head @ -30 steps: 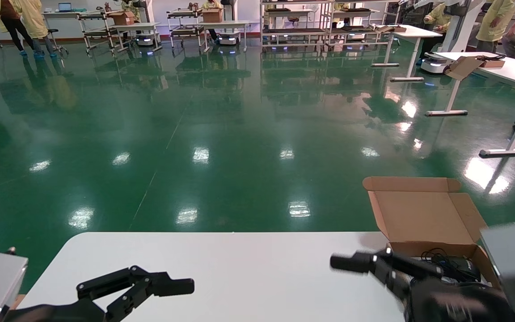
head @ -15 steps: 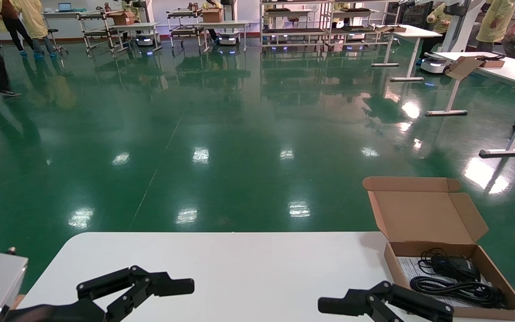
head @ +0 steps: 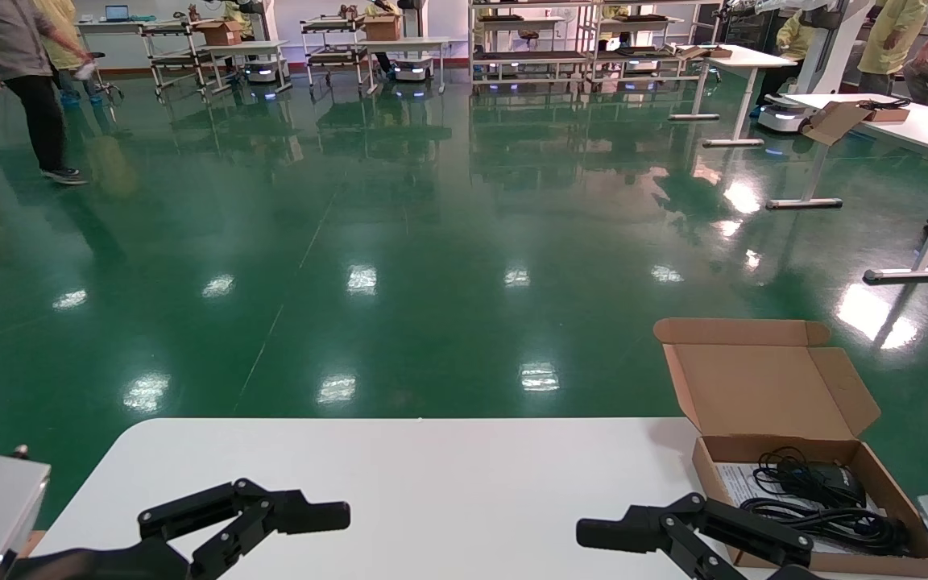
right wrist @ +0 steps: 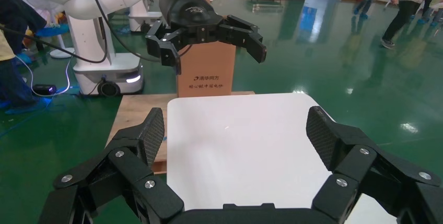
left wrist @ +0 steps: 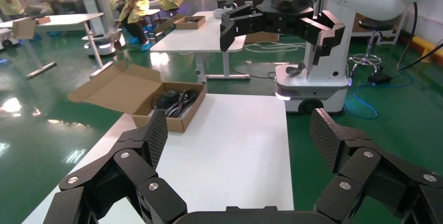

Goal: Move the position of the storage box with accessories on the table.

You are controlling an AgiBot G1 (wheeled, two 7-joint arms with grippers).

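The storage box (head: pixel 738 447) stands open at the table's (head: pixel 448 467) right end, lid flap raised at its far side. Inside lie coiled black cables (head: pixel 822 515), a black power adapter (head: pixel 826 481) and a white paper sheet (head: pixel 734 483). My right gripper (head: pixel 633 528) is open and empty, high over the table just left of the box. My left gripper (head: pixel 303 515) is open and empty at the near left. The left wrist view shows its own gripper (left wrist: pixel 240 135), the box (left wrist: pixel 162 121) and the right gripper (left wrist: pixel 282 23) farther off. The right wrist view shows its gripper (right wrist: pixel 236 130) over bare table (right wrist: pixel 245 145).
Green floor lies beyond the table's far edge. A person (head: pixel 25 72) walks at the far left. White desks (head: pixel 915 121) stand at the far right. A tall brown carton (right wrist: pixel 206 72) stands on a wooden board (right wrist: pixel 136 114) past the table's left end.
My right gripper has drawn back from over the box to high above the table's near side, left of the box. The box and left gripper have not moved. A person has walked in.
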